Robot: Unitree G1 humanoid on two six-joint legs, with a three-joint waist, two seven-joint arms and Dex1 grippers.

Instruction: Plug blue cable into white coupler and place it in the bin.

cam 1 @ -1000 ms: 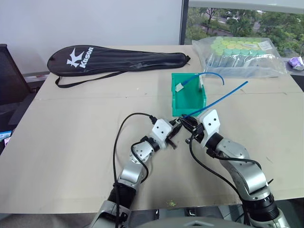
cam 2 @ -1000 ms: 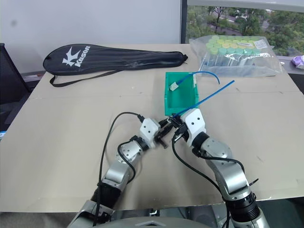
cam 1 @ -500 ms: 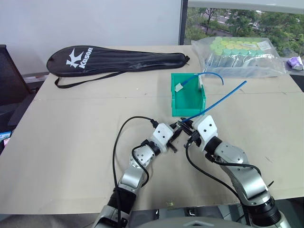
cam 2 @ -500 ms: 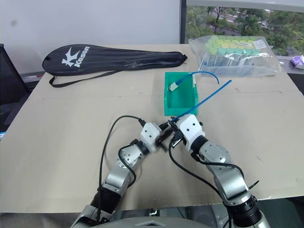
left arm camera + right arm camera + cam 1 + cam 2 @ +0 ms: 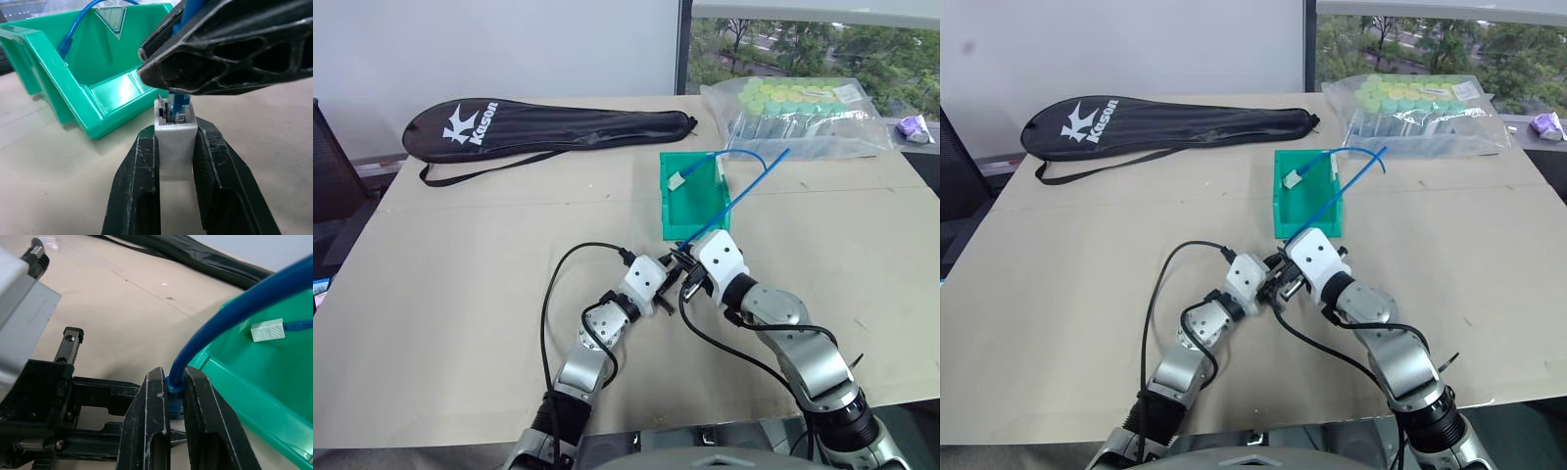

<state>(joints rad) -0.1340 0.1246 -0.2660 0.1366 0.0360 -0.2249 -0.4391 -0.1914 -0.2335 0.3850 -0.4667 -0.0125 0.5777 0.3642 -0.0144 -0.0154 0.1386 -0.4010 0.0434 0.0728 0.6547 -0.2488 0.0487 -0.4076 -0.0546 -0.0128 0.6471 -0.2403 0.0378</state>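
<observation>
1. Blue cable (image 5: 736,201) is pinched near its plug end between the pressed-together fingers of the right tool (image 5: 177,399), with the rest of it sticking up toward the upper right of the left eye view. That long free tail could lever the plug sideways if the wrist twists.
2. White coupler (image 5: 175,134) sits clamped between the two fingers of the left tool (image 5: 175,161), socket facing the plug, low centre of the left wrist view. The plug looks to be at the socket mouth, partly entered; whether it has clicked home I cannot tell.
3. Risk one: a slight tilt between plug and socket, and a push then jams the plug or shoves the coupler back through the fingers.
4. Risk two: the coupler is small and smooth, so a hard push could pop it out onto the table (image 5: 460,284).
5. Risk three: the green bin (image 5: 680,206) sits just beyond both tools and already holds another blue cable (image 5: 749,155) with a white block. A forward lunge could nudge the bin, or the tail could snag that cable.
6. Risk four: letting go before the latch catches, so the pair separates on the way to the bin.
</observation>
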